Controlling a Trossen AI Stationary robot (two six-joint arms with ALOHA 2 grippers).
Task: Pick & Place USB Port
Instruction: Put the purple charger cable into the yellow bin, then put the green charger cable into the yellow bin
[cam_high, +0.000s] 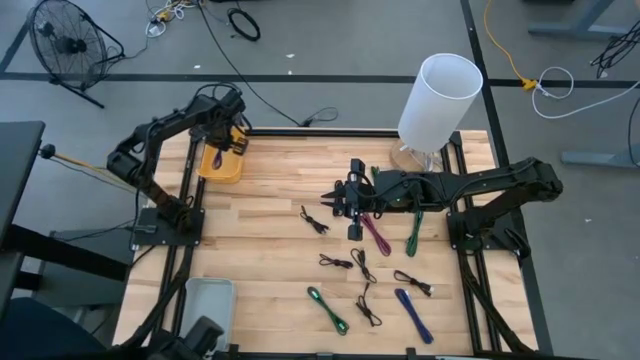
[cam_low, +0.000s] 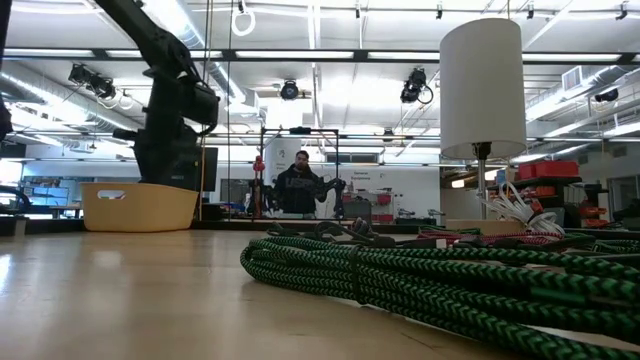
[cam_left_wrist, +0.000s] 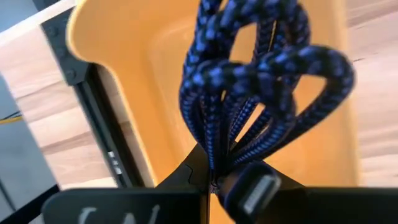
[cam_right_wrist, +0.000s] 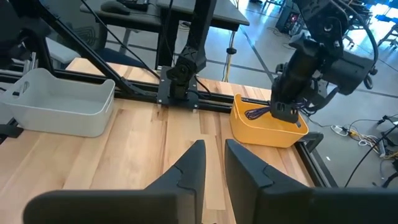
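Note:
A blue braided USB cable (cam_left_wrist: 249, 81), coiled into a bundle, hangs in my left gripper (cam_left_wrist: 214, 177), which is shut on it. My left gripper (cam_high: 228, 140) stands over the yellow bin (cam_high: 220, 165) at the table's far left. In the right wrist view the bundle (cam_right_wrist: 258, 113) dips into the bin (cam_right_wrist: 267, 130). A silver plug (cam_left_wrist: 255, 196) shows beside the fingers. My right gripper (cam_high: 345, 200) hovers over the middle of the table; its fingers (cam_right_wrist: 214, 165) stand a little apart, nothing between them. My left gripper pinches the gathered strands of the blue bundle (cam_left_wrist: 214, 158) between its two fingers, close to the silver plug. The fingers come from above, pointing steeply down. The loops hang below them inside the yellow bin's walls; whether they touch its floor I cannot tell.
Several loose cables lie on the wood: green (cam_high: 328, 308), blue (cam_high: 412, 312), magenta (cam_high: 376, 232), another green (cam_high: 413, 232) and small black ones. A white cylinder lamp (cam_high: 440, 95) stands far right. A grey bin (cam_high: 205, 300) sits near left. A person stands beyond the table.

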